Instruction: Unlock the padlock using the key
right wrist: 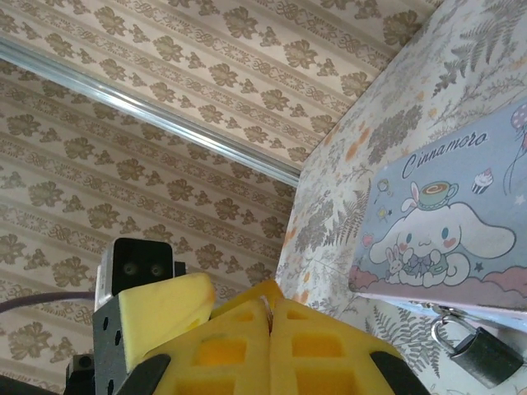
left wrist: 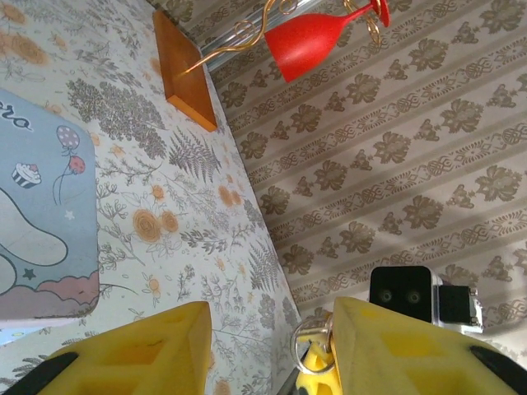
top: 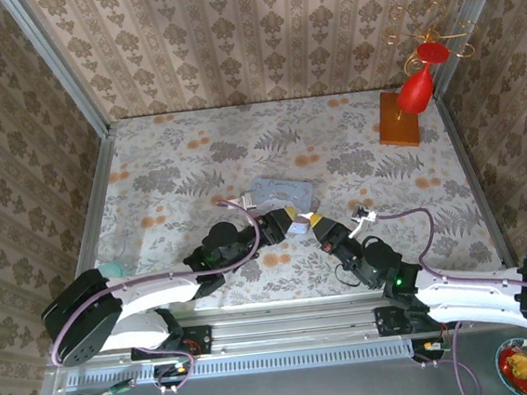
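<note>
Just at the near edge of the pale blue-lilac rectangular tin box with a cartoon rabbit on its lid lies the tiny dark grey padlock. Its silvery shackle reaches up to the tin's rim; whether it hooks into anything there I cannot tell. From above, both grippers crowd over that spot and hide the lock.

The right gripper has its yellow fingers pressed tight together. A small silvery ring sits at their tips, though whether it is pinched is unclear.

The left gripper meets it from the left, fingers parted with the ring and the right gripper's tip showing between them.

The tin's lid is down, so its contents are hidden.

Far right on the floral tablecloth, a red goblet hangs from a gold wire stand on an orange wooden block.

Off the table, near right, a red bowl holds something yellowish, too small to identify.
</note>
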{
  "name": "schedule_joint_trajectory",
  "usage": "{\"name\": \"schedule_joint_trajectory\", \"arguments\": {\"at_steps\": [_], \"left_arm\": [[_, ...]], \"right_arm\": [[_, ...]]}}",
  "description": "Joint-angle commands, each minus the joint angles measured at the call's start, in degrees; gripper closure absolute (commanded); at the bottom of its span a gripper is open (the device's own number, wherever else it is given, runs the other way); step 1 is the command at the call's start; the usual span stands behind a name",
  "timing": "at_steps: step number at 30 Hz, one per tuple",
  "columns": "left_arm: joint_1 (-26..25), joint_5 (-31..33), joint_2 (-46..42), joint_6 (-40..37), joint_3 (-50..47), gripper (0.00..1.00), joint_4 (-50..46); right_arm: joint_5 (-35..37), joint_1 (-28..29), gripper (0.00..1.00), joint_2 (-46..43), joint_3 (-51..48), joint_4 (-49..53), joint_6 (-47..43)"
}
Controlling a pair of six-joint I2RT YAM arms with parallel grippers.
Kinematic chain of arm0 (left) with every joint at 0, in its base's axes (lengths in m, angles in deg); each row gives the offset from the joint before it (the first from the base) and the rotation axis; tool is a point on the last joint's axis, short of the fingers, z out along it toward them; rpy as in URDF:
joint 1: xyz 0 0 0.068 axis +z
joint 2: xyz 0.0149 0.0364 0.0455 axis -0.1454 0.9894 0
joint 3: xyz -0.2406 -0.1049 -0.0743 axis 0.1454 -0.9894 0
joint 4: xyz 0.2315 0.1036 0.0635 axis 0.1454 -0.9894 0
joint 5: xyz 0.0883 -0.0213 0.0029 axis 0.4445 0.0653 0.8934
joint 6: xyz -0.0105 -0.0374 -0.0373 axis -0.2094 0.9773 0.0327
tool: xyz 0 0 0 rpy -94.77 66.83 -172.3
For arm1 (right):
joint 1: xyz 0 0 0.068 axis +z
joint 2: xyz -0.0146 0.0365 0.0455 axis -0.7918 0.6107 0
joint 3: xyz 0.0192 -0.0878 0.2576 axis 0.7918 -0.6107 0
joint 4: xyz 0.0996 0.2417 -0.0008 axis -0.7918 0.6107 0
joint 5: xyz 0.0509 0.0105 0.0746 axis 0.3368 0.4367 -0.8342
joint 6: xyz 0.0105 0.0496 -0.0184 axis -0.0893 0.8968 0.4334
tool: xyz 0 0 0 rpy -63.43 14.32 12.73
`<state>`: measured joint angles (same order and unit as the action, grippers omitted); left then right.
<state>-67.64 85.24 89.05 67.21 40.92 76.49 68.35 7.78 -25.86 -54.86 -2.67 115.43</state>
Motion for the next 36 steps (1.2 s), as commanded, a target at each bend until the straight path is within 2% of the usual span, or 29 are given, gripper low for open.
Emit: {"name": "schedule_joint_trajectory", "arguments": {"at_steps": [1, 3, 7, 17, 28, 32, 36], "left_arm": [[-0.2, 0.3, 0.5, 2.2, 2.8, 0.57, 3.2], [-0.2, 0.5, 0.6, 2.5, 2.9, 0.57, 3.0], [-0.1, -0.2, 0.7, 2.9, 3.0, 0.66, 3.4], [0.1, -1.5, 0.8, 3.6, 2.8, 0.71, 3.9], [0.1, -3.0, 1.1, 2.8, 3.6, 0.98, 4.0], [0.5, -2.7, 0.6, 2.6, 3.9, 1.0, 1.4], [2.1, -1.4, -3.4, 0.0, 4.2, 1.0, -9.0]], "right_arm": [[3.9, 1.4, 1.0, 3.3, 2.0, -7.8, 1.7], [4.0, 2.2, 1.0, 5.4, 2.9, -8.5, 2.0], [4.7, 3.0, 1.0, 9.3, 2.9, -13.5, 1.8], [6.6, 3.3, 1.0, 8.8, 3.8, -11.4, 1.7], [6.3, 3.7, 1.0, 9.9, 4.4, -10.7, 1.6], [3.4, 3.6, 0.99, 7.5, 6.8, -3.4, -1.8], [1.2, 2.2, 0.49, -0.5, 8.4, 13.8, -6.3]]}}
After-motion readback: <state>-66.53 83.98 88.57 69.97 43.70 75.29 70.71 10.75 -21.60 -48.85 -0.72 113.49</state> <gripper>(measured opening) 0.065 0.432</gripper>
